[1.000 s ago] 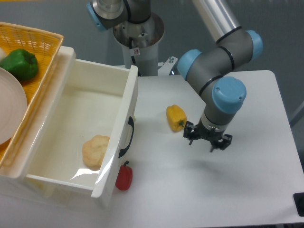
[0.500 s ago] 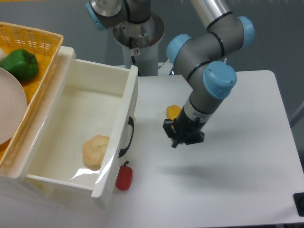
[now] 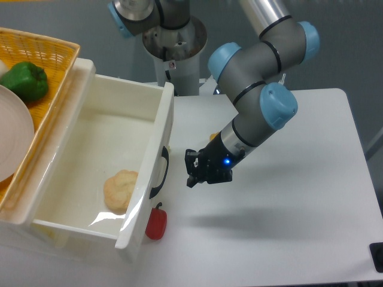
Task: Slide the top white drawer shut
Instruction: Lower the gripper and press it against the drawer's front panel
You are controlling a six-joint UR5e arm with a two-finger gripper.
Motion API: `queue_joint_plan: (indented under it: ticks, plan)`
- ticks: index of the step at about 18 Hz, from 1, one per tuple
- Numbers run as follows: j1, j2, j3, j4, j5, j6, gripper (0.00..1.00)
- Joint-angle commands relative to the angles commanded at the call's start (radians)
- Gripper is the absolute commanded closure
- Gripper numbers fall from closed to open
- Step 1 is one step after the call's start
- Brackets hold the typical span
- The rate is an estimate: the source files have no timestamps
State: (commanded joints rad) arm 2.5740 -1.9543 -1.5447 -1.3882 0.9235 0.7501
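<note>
The top white drawer [image 3: 157, 140] stands pulled far out of the cabinet, its panelled front facing right with a black curved handle [image 3: 160, 173]. A pale bread-like lump [image 3: 121, 189] lies inside it. My gripper [image 3: 194, 170] hangs just right of the drawer front, at handle height, a short gap from the handle and not touching it. Its black fingers point left toward the drawer and look close together; whether they are shut is unclear. The lower drawer is hidden beneath the open one.
A red pepper [image 3: 156, 223] lies on the table against the drawer front's lower corner. A yellow pepper [image 3: 213, 137] is mostly hidden behind my wrist. A wicker basket [image 3: 51, 54] with a green pepper [image 3: 25, 80] and a white plate [image 3: 12, 133] sits on top of the cabinet.
My gripper has swung left across the table, from right of the yellow pepper to just beside the drawer's handle, now covering most of the pepper. The drawer has not moved.
</note>
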Motion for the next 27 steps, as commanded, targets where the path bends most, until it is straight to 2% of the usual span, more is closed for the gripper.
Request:
queue_joint_plan:
  ticks: [7, 16, 27]
  plan:
    - [-0.008, 0.012, 0.002, -0.080, 0.000, 0.003, 1.00]
    - [-0.017, 0.040, 0.002, -0.120, -0.006, 0.008, 1.00]
    - [-0.035, 0.055, -0.009, -0.133, -0.006, 0.008, 1.00]
